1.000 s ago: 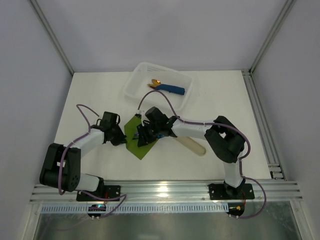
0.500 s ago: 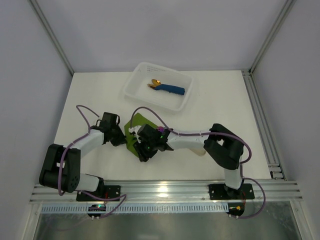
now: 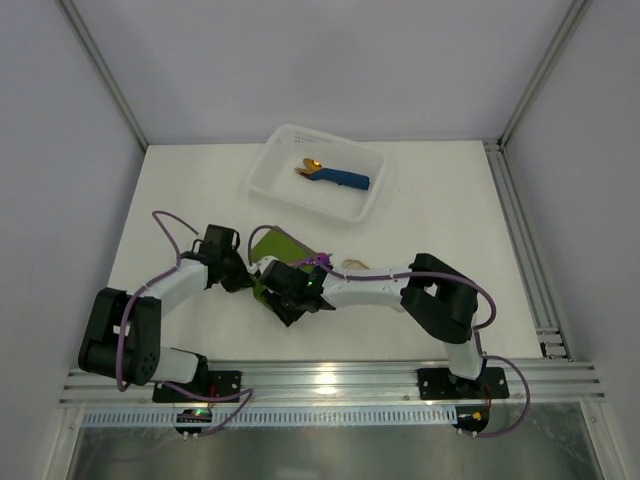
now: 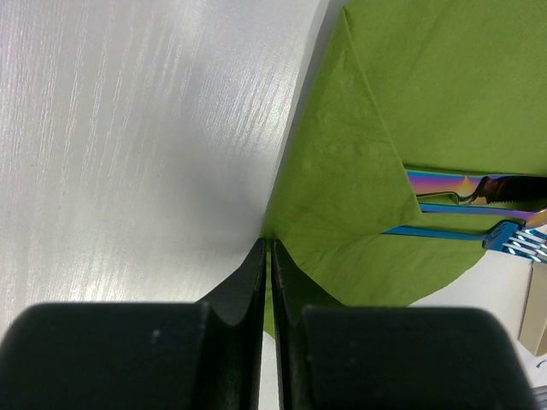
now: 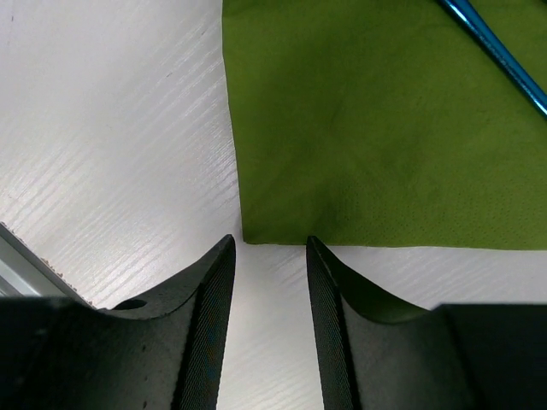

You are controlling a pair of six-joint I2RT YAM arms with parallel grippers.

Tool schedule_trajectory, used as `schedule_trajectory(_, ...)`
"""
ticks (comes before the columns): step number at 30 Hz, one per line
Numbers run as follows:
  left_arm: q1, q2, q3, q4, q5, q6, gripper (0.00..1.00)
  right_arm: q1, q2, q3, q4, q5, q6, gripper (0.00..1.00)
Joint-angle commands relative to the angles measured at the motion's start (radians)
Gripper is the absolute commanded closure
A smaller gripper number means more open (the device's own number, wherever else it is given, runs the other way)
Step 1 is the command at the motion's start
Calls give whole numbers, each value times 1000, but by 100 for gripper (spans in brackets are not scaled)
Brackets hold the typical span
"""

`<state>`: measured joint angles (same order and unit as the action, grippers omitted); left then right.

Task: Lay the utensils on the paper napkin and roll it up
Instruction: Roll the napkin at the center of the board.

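Since the earlier frame, the right arm has swung down and to the left, so that the right gripper (image 3: 284, 306) has left the middle of the napkin (image 3: 278, 241) and now sits at the napkin's near corner. The left arm has kept its place. The right forearm now lies across the beige oblong piece (image 3: 352, 265), of which only a small part shows.

Top view: the olive-green napkin lies on the white table (image 3: 180, 190) between the two grippers, mostly covered by them. The left gripper (image 3: 244, 279) is at its left side. Farther back stands a white plastic tray (image 3: 270, 160) holding a blue rolled napkin with gold cutlery (image 3: 338, 178), well apart from both arms.

Left wrist view: the fingers are pressed together on a corner of the napkin. A flap of the paper is folded over the utensils (image 4: 466, 184). Their iridescent ends, fork tines among them, stick out from under the fold on the right.

Right wrist view: the jaws stand a narrow way apart with nothing between them. The napkin's corner lies flat on the table just beyond the fingertips. One blue-sheened handle crosses the paper at the upper right.
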<state>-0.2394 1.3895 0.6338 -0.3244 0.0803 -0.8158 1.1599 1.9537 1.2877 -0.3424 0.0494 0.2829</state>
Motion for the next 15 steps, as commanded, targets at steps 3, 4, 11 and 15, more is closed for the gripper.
schedule_trajectory(3,5,-14,-14,7,9,-6,95,36,21,36,-37,99,-10,58)
schedule_trajectory(4,5,-18,-16,5,9,-8,95,41,21,35,-40,110,-8,58)
schedule_trajectory(11,5,-24,-16,4,10,-9,95,57,56,53,-53,133,-19,58)
schedule_trajectory(15,5,-23,-17,5,12,-11,95,57,59,55,-43,127,-17,59)
